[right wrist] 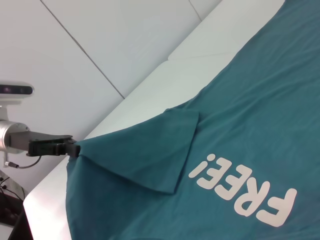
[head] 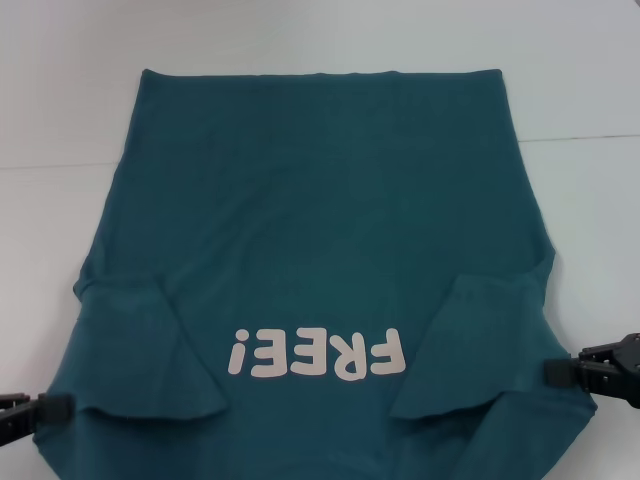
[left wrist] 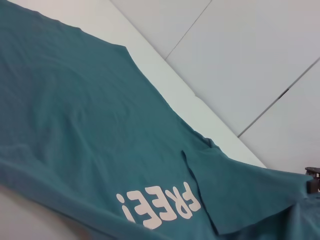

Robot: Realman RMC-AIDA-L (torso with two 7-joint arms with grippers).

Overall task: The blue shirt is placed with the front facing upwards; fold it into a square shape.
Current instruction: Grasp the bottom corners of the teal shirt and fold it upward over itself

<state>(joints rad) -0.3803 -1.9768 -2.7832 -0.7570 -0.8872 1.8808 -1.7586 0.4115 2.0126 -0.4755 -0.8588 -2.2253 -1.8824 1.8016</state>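
The blue shirt (head: pixel 320 230) lies spread on the white counter (head: pixel 60 90) with its front up, the pale "FREE!" print (head: pixel 318 355) near the robot's side and the hem at the far side. Both short sleeves are folded inward onto the body of the shirt. The left gripper (head: pixel 55 408) is at the shirt's left edge, low near the shoulder, and its jaws are closed on the cloth there. The right gripper (head: pixel 562 372) is at the right edge; its jaws seem to pinch the cloth too, though the head view shows this less clearly.
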